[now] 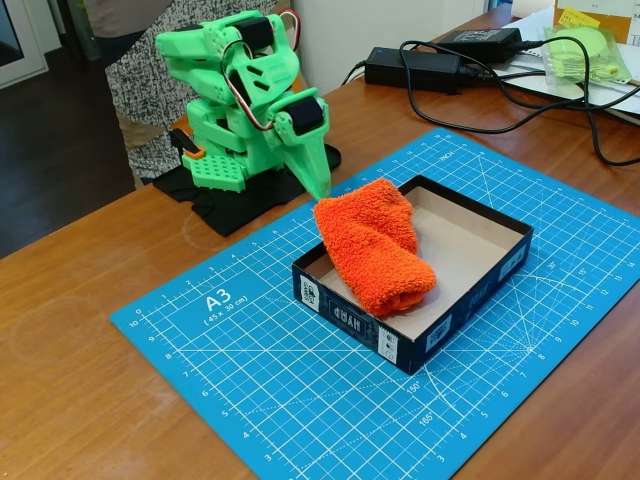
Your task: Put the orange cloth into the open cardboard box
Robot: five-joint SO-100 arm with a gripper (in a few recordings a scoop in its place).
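On the blue gridded cutting mat (250,350), the shallow rectangular cardboard box (470,290), dark navy outside and pale beige inside, is holding the bright orange fluffy terry cloth (372,250), whose upper end is draping over the box's back-left rim. The green plastic gripper (318,170) is pointing down just behind that end, apparently clear of it; whether its fingers are parted I cannot tell. Finishing well probably means nudging the overhanging end inward, since thick soft pile is likely to snag on a sharp edge.
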